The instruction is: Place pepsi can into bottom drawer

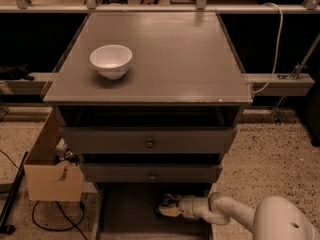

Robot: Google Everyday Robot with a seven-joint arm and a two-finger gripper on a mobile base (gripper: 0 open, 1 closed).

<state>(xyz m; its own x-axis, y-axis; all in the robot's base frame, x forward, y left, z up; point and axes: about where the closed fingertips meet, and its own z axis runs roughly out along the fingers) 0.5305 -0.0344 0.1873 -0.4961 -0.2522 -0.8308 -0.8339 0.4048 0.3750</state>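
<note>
Grey square-topped cabinet (170,59). Stands at centre of view, seen from above and in front.

White round bowl (111,60). Rests upright on the cabinet top, toward its left side, well apart from everything else listed.

Two grey drawer fronts with small round knobs – upper drawer front (110,141) and middle drawer front (115,174). Both pulled out slightly, the upper one overhanging the middle.

Wide, shallow dark grey bottom drawer (127,211). Pulled out beneath the other two, flat floor exposed.

White robot arm (225,211). Enters from the lower right corner, reaches leftward and low into the bottom drawer.

Two-finger gripper (165,212) with tan tips. Sits inside the bottom drawer, close above its floor, just under the middle drawer front. Open or closed: cannot tell.

Small dark blue pepsi can (166,200). Shows only as a dim bluish shape right at the gripper's tip, inside the bottom drawer, near the centre of its floor. Upright or tilted: cannot tell.

Tan cardboard box (52,181). Open-topped, on the speckled floor (270,164) just beside the cabinet's left side.

Thin white cable (274,39) – hangs in a loop behind the cabinet's right rear corner.

Black cable (50,221). Trails on the ground below the cardboard box.
</note>
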